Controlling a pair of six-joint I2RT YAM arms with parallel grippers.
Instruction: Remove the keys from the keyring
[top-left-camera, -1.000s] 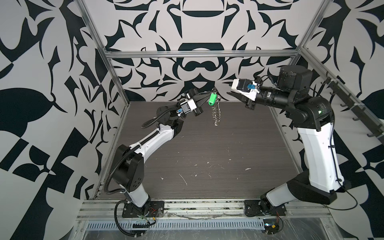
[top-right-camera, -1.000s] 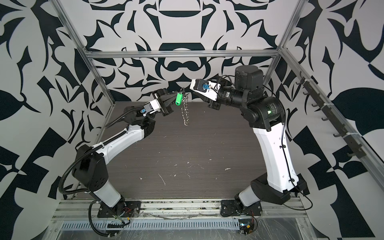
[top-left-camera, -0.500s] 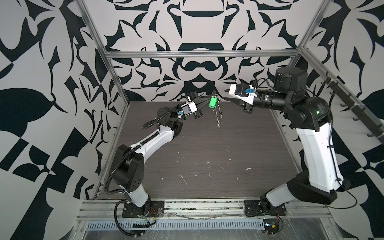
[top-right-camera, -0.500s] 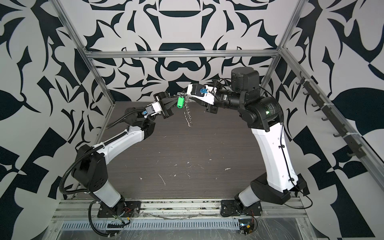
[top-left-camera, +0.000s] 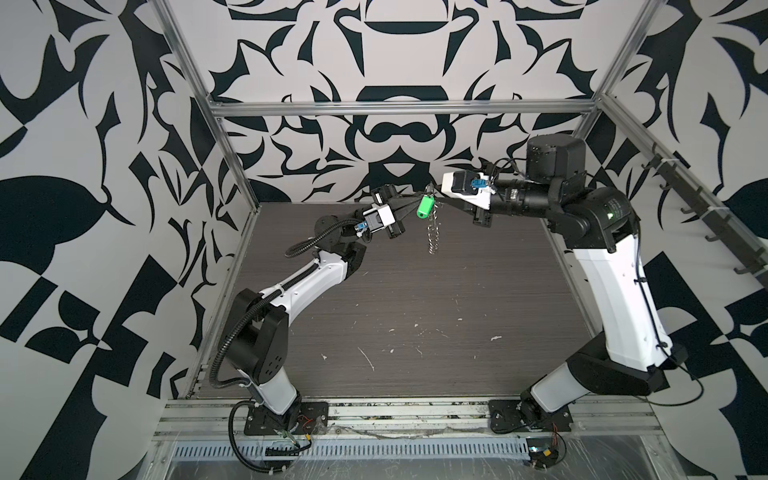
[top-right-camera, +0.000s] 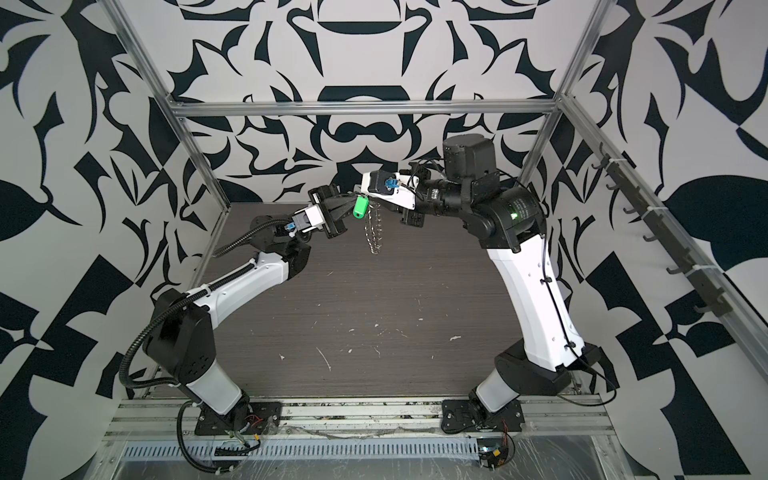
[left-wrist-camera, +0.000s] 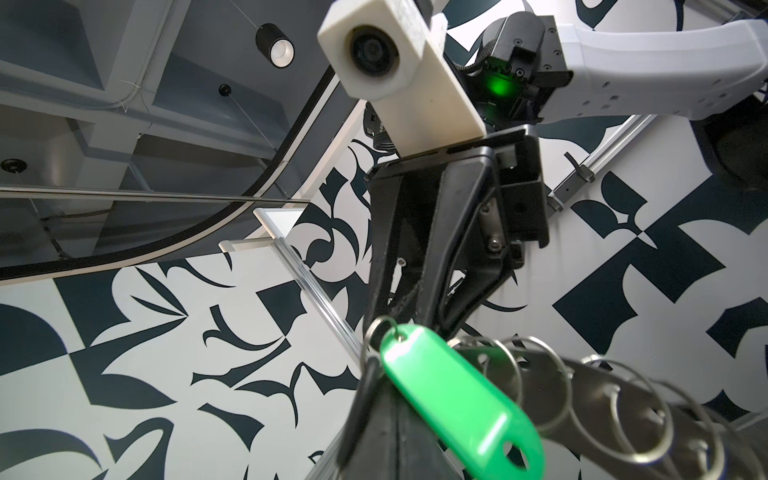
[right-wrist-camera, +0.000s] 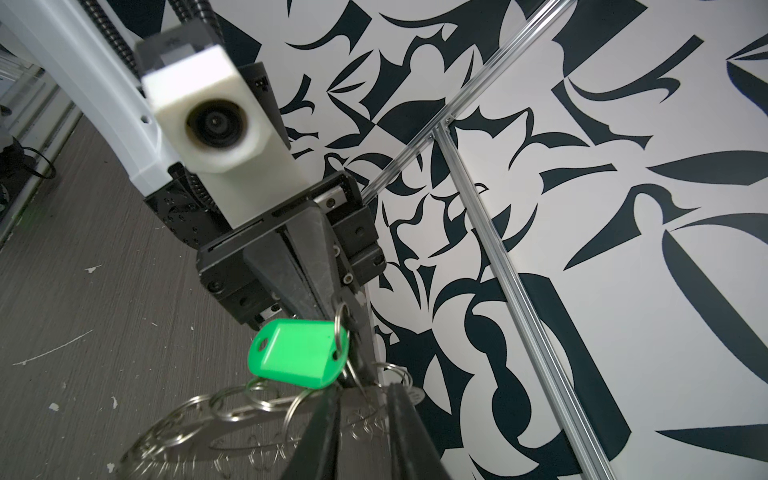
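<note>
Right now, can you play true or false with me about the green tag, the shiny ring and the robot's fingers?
1. The green tag lies on the table. False: it hangs in the air by the left fingers.
2. The keyring dangles below the green tag. True.
3. The left fingers are wide open. False: they are shut, holding the keyring up.
4. The right fingers are close to the green tag. True.
</note>
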